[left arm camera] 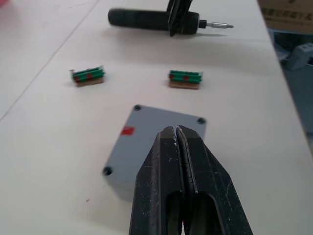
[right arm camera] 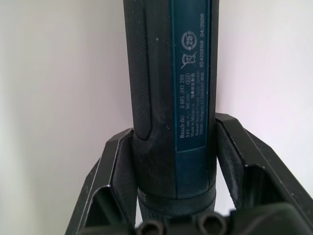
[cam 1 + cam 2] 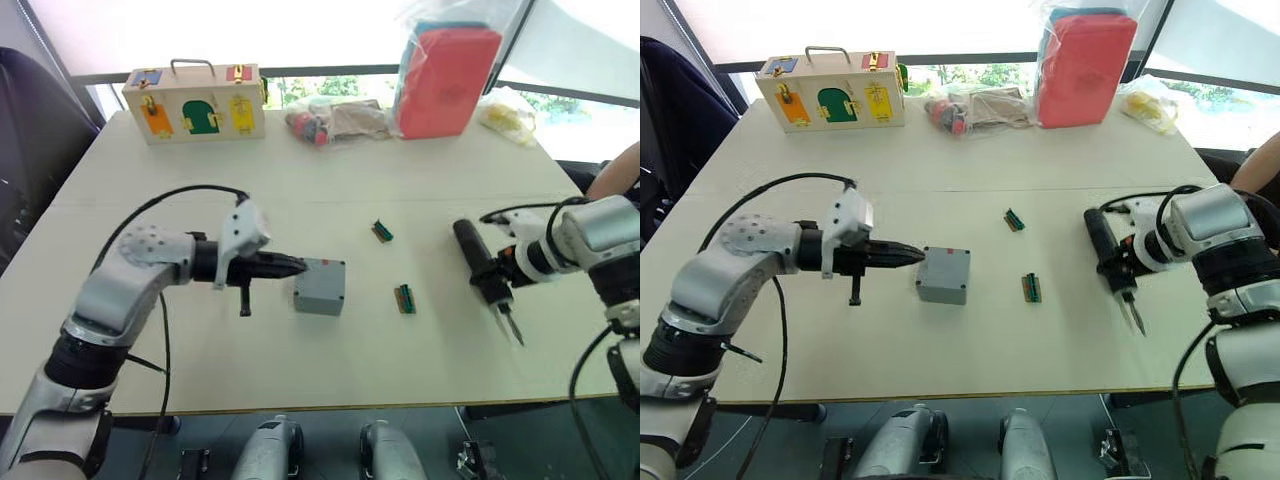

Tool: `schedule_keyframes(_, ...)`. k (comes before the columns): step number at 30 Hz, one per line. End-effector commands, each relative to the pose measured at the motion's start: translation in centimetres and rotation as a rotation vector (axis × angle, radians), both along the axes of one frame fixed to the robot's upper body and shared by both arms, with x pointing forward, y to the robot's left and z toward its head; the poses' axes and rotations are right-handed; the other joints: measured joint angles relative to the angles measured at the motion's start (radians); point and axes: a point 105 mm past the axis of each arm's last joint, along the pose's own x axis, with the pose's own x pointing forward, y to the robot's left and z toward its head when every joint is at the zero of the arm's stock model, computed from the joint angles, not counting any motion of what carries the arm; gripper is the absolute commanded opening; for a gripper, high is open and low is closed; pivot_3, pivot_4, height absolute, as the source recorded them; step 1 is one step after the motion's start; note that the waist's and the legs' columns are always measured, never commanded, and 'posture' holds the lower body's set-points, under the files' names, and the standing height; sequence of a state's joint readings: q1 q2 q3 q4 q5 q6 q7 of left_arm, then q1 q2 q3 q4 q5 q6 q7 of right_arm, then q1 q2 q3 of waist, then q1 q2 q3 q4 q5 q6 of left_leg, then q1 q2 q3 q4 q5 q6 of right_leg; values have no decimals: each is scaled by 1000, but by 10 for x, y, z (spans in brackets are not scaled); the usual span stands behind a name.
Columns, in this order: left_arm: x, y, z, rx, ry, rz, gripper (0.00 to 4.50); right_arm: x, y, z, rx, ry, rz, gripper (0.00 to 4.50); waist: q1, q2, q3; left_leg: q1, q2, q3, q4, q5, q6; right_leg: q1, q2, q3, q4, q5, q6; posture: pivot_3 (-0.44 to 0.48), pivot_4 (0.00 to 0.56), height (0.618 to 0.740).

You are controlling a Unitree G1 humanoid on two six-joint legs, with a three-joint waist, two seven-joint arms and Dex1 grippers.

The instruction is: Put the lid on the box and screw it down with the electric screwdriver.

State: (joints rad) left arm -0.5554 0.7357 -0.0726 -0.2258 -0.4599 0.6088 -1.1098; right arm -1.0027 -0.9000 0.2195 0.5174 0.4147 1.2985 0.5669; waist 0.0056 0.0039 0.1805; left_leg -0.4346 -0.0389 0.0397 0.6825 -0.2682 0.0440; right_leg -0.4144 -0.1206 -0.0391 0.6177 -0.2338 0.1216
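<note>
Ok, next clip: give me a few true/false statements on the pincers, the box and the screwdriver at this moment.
1. The left pincer is shut, its tips at the box. True.
2. The right pincer is empty. False: it is clamped around the electric screwdriver.
3. The lid already sits on the box. True.
4. The screwdriver's bit is in a corner screw hole. False: it is away from the box.
5. Two small green blocks lie between box and screwdriver. True.

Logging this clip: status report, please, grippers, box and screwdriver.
Left gripper shut, empty, tips over the lidded box. Right gripper shut on electric screwdriver, apart from box. Two green blocks between them.
</note>
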Motion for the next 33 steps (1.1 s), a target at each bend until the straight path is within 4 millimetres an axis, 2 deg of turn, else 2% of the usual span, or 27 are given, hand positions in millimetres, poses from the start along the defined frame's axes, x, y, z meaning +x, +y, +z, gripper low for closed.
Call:
schedule_keyframes(1, 5, 5, 12, -53, 2, 11, 0, 26, 21, 111, 147, -583, 41, 1875, 0, 0, 0, -3, 0, 0, -1, 0, -1, -4, 0, 0, 2, -1, 1, 0, 150, 740)
schedule_keyframes(2, 6, 3, 11, -61, 13, 6, 0, 24, 37, 132, 213, -766, 95, 1875, 1, -1, 0, -6, 1, 0, -1, 1, -2, -8, 1, 0, 6, -1, 1, 0, 150, 740)
schedule_keyframes(3, 7, 2, 10, -65, 20, 2, 0, 18, 46, 144, 255, -884, 123, 1875, 2, -1, 0, -10, 2, 0, -1, 2, -3, -13, 1, 0, 8, -1, 1, 0, 150, 740)
schedule_keyframes(5, 11, -6, 7, -70, 36, -13, 0, -3, 81, 157, 377, -1085, 227, 1875, 5, -2, -1, -10, 2, 0, -2, 2, -4, -13, 2, -1, 9, -2, 3, 0, 150, 740)
schedule_keyframes(8, 16, -13, 4, -67, 44, -26, 0, -23, 113, 154, 499, -1153, 312, 1875, 7, -1, -1, -10, 2, -1, -1, 3, -5, -12, 2, -2, 11, -2, 3, 0, 150, 740)
schedule_keyframes(10, 20, -24, -2, -57, 55, -45, 0, -40, 153, 136, 539, -1136, 474, 1875, 12, -2, -1, -9, 1, -2, 2, 4, -5, -10, 1, -2, 12, -1, 2, 0, 150, 740)
schedule_keyframes(12, 20, -32, -8, -37, 60, -69, 0, -50, 172, 121, 575, -1108, 555, 1875, 9, -2, -1, -8, -1, -5, 3, 4, -3, -7, 1, -1, 12, -1, 3, 0, 150, 740)
schedule_keyframes(18, 18, -44, -25, 28, 62, -113, 0, -55, 188, 99, 585, -1076, 603, 1875, 2, -2, -1, -8, -1, -3, 2, 4, -2, -10, 1, 1, 12, -1, 3, 0, 150, 740)
schedule_keyframes(23, 19, -43, -43, 86, 69, -106, 0, -53, 194, 89, 572, -1061, 609, 1875, 2, -2, -1, -8, -1, -3, 2, 4, -2, -10, 2, 1, 12, -1, 3, 0, 150, 740)
schedule_keyframes(33, 23, -38, -54, 96, 84, -84, 0, -48, 202, 76, 543, -1065, 593, 1875, 4, -2, -1, -8, 0, -3, 2, 4, -2, -10, 2, 2, 12, -1, 3, 0, 150, 740)
